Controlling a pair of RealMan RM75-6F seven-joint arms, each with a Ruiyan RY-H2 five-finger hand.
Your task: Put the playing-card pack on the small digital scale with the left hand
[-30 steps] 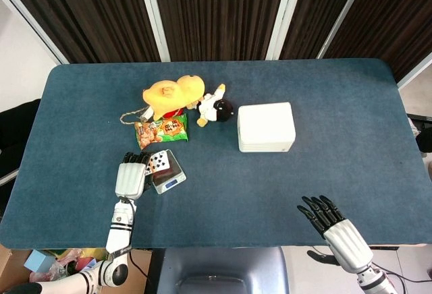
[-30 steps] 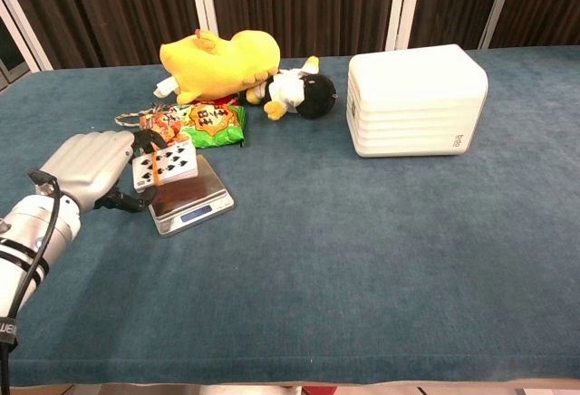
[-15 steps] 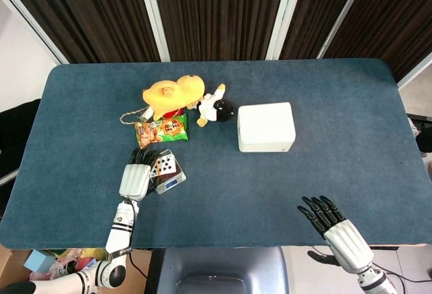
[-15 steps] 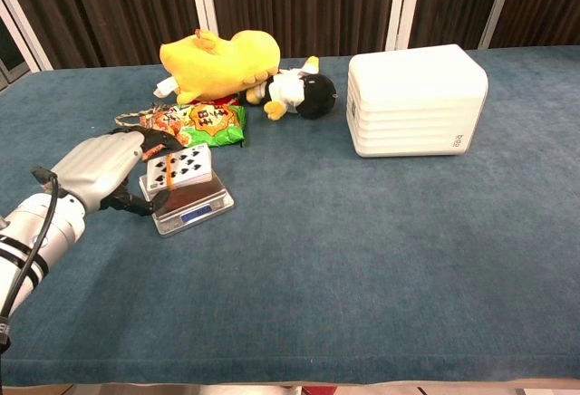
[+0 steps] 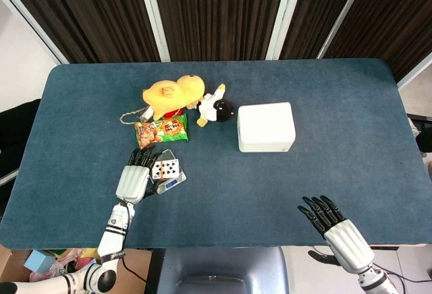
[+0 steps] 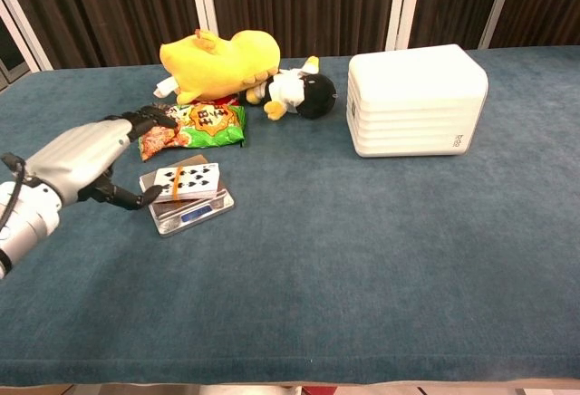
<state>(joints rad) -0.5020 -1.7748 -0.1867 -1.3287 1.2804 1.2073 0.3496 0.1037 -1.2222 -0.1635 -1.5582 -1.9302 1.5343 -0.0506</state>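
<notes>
The playing-card pack [image 5: 165, 168] [image 6: 181, 180], bound with an orange band, lies flat on the small silver digital scale [image 5: 173, 181] [image 6: 194, 213]. My left hand [image 5: 134, 175] [image 6: 83, 153] is just left of the pack, its fingers spread and raised above the snack bag. Its thumb reaches toward the pack's left edge; whether it touches is unclear. Nothing is held in it. My right hand [image 5: 330, 222] hovers at the table's near right edge with fingers apart and empty; only the head view shows it.
Behind the scale lie a green and orange snack bag [image 6: 201, 122], a yellow plush toy [image 6: 220, 62] and a black and white plush [image 6: 299, 91]. A white ribbed box [image 6: 415, 98] stands mid-table. The blue table [image 6: 362, 259] extends to the right.
The pack went from tilted in my left hand's grip to lying flat on the scale. The left fingers have lifted off it and spread, and the hand drew slightly back left.
</notes>
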